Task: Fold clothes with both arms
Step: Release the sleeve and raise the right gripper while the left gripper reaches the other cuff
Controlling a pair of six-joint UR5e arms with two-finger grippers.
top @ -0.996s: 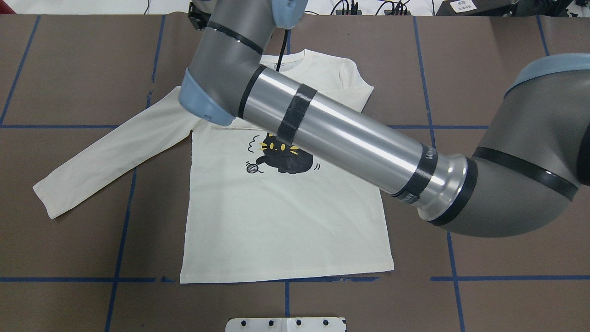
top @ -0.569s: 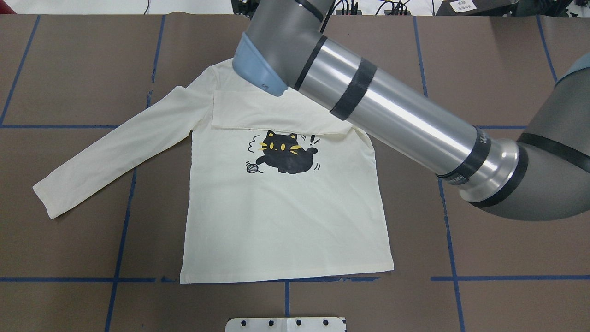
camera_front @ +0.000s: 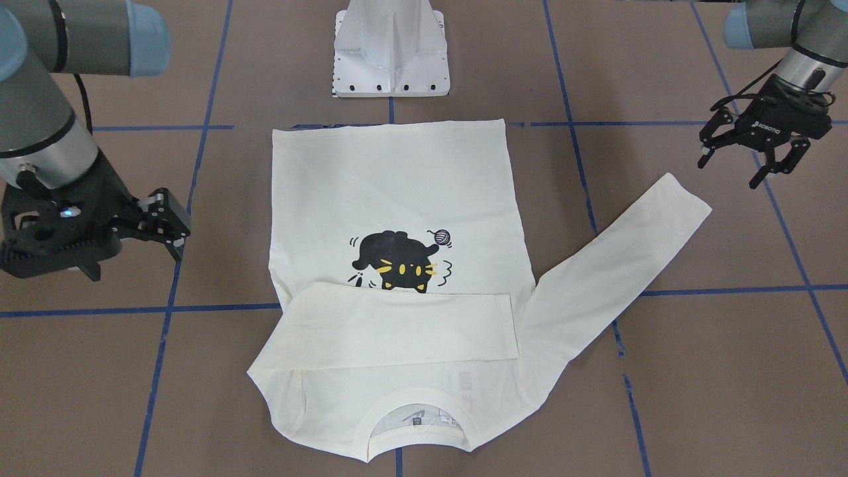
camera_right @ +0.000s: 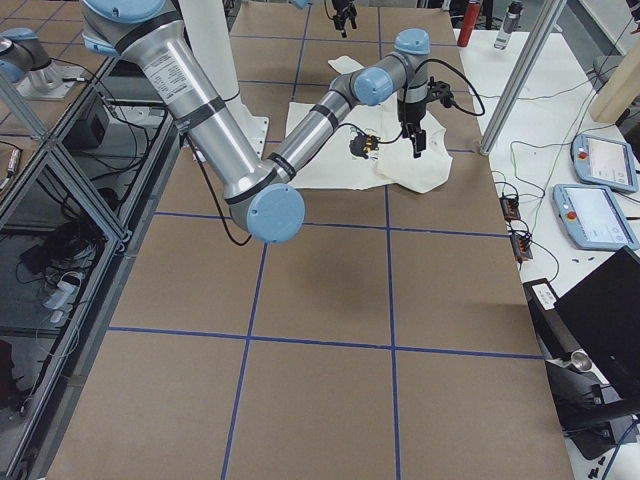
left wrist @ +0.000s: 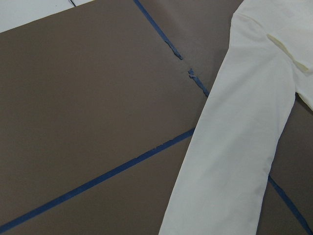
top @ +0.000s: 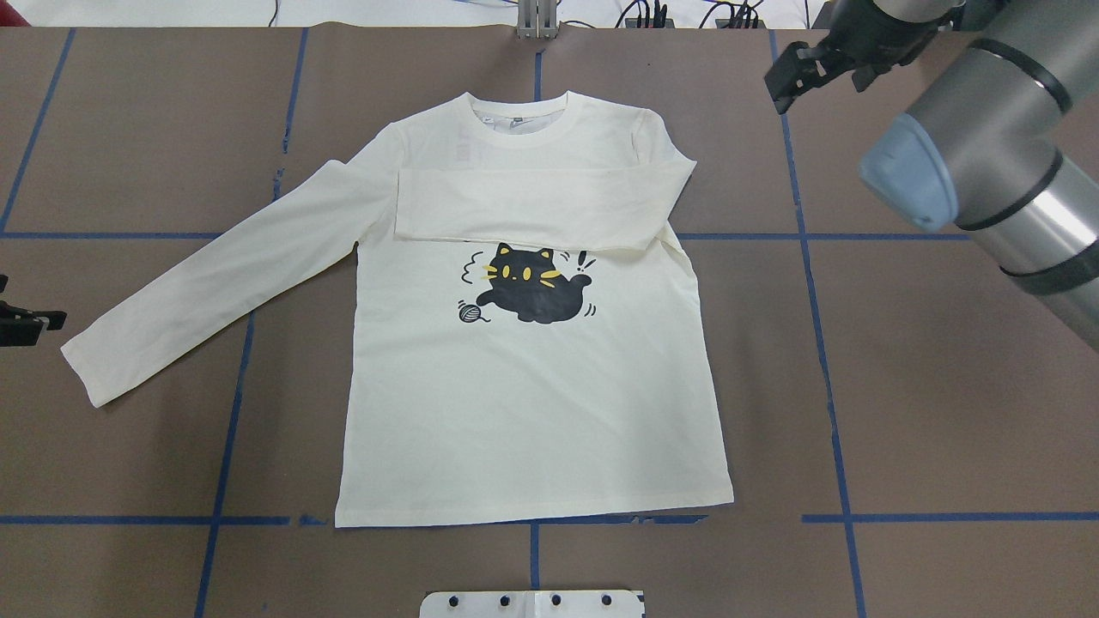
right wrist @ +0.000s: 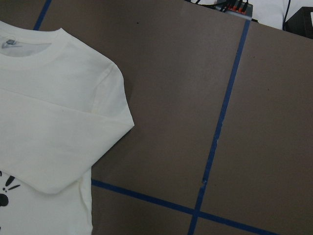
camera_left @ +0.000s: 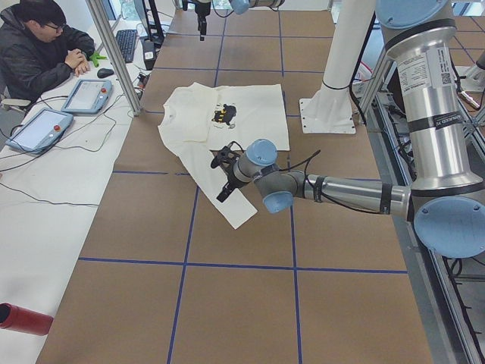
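Overhead exterior: shirt (top: 532, 403) flat at centre of table (top: 944, 386), folded sleeve (top: 532, 210) across chest, free sleeve (top: 215, 283) splayed to lower left; left claw (camera_front: 729, 169) at left edge and right claw (top: 816, 86) upper right both apart, empty; advise left claw pinch cuff (top: 90, 369), carry it level across chest.

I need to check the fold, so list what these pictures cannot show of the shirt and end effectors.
Print above the cat: covered by the folded sleeve, overhead and front-facing views.
Neck label text: too small, front-facing view.
Left end effector: cut off by the overhead view's left edge.
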